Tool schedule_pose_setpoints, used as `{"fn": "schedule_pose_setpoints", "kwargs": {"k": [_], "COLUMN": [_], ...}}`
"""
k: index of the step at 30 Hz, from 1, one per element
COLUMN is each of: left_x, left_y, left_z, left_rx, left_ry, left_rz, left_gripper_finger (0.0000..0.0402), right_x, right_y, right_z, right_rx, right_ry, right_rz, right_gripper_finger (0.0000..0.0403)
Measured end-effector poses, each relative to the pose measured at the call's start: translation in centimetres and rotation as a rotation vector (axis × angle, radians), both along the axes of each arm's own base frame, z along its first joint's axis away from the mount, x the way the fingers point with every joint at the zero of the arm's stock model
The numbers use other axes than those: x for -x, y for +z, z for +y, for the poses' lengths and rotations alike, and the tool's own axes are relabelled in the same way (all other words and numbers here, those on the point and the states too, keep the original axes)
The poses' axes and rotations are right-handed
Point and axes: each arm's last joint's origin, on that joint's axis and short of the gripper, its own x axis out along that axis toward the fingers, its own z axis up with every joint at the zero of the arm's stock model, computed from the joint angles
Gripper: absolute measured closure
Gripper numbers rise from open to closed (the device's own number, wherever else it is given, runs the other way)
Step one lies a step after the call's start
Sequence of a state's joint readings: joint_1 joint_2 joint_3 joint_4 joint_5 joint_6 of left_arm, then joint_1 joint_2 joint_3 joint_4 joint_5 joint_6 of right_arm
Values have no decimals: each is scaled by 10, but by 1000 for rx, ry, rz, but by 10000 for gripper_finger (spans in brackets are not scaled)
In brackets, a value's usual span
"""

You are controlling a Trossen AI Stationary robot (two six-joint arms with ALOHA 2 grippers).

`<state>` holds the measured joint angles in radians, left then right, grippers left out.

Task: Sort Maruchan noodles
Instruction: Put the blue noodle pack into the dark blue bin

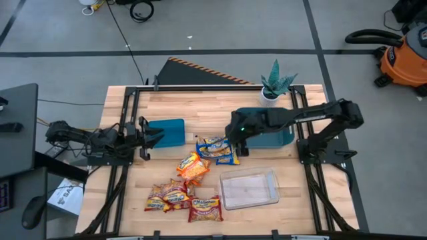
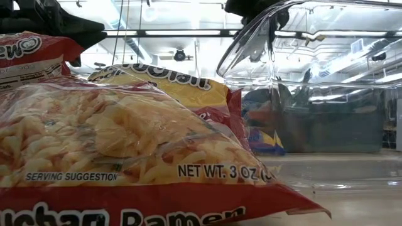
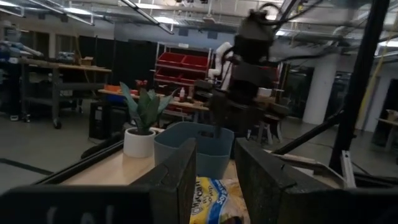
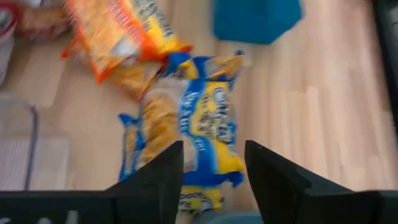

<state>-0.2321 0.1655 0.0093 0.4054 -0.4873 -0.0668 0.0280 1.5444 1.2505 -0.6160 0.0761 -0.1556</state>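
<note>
Two arms are over my table, and I read it from the left side across. My left gripper [image 1: 152,137] is raised at the left edge, just in front of the left teal bin [image 1: 168,132], its fingers [image 3: 177,180] parted with nothing between them; its wrist view looks across the table to the potted plant [image 3: 140,124] and the right teal bin [image 3: 194,149].

Near the front, left of centre, I see a cluster of red-and-yellow packets [image 1: 175,197], overlapping one another; one of them fills the low view [image 2: 119,157], lying flat right at the camera. Just behind that cluster lies an orange packet [image 1: 193,167], tilted on the wood. Beside it, toward the middle, lie the blue-and-yellow packets [image 1: 217,150], two of them overlapping.

My right gripper [image 1: 238,143] hovers directly above those blue-and-yellow packets, fingers [image 4: 155,177] spread and empty, and the packets show between them in the wrist view [image 4: 193,124]; it does not touch them. The clear plastic container [image 1: 249,188] sits in front of it, right of centre.
</note>
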Motion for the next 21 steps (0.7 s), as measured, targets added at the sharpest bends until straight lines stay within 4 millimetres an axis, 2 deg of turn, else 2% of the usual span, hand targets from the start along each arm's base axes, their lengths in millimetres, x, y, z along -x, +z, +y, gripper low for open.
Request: {"fn": "schedule_pose_setpoints", "kwargs": {"k": [5,11,18,21], "left_x": [0,0,1,1], "left_y": [0,0,0,0], "left_z": [1,1,2,2], "left_rx": [6,-17,-20,-34], "left_ry": [25,30,71,89], "left_rz": [0,7,13,21], "left_gripper_finger": [285,285,285,285], "right_x": [-12,-16,-17,-16], "right_y": [-9,-29,-41,-46], "right_z": [19,40,61,65], "right_rx": [23,110,333,373], "right_ry": [81,169,208,209], "right_rz": [133,299,329,329], "right_gripper_finger": [197,200,215,223]}}
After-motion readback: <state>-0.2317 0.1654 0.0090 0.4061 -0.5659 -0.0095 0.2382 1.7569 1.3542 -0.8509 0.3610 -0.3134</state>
